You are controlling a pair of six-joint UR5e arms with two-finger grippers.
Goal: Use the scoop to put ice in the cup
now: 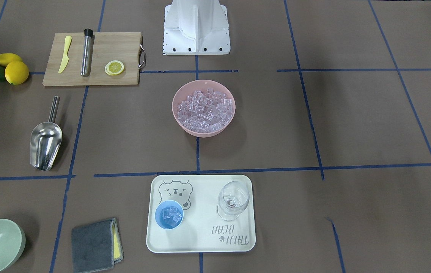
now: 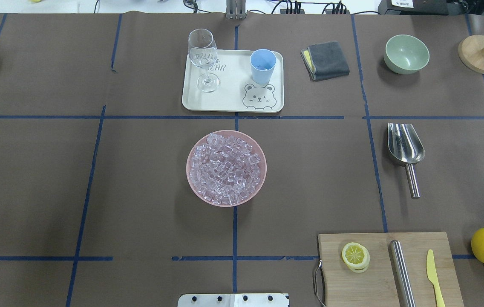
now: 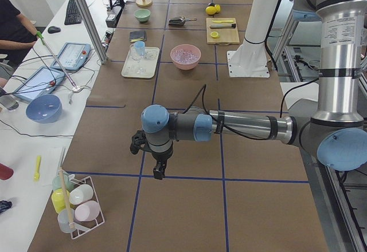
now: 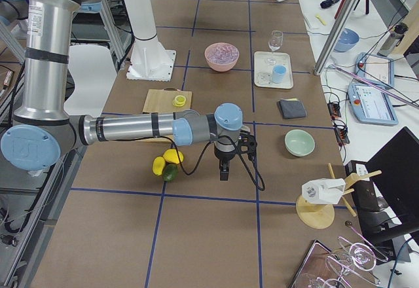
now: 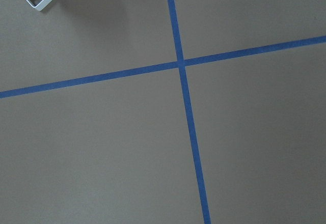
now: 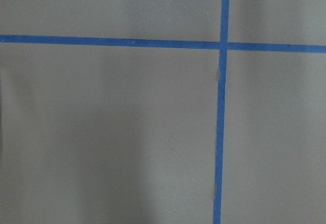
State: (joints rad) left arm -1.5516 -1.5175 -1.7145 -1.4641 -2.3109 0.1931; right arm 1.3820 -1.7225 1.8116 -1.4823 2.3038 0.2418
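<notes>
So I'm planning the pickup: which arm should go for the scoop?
Right, probably. The scoop lies on the robot's right half of the table, with its handle pointing toward the robot. The right claw hangs over that end. The left claw hangs over the left half.

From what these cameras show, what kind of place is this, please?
Probably a robotics lab: a table gridded with blue tape, the left arm and right arm over it, and operators' tablets alongside.
</notes>
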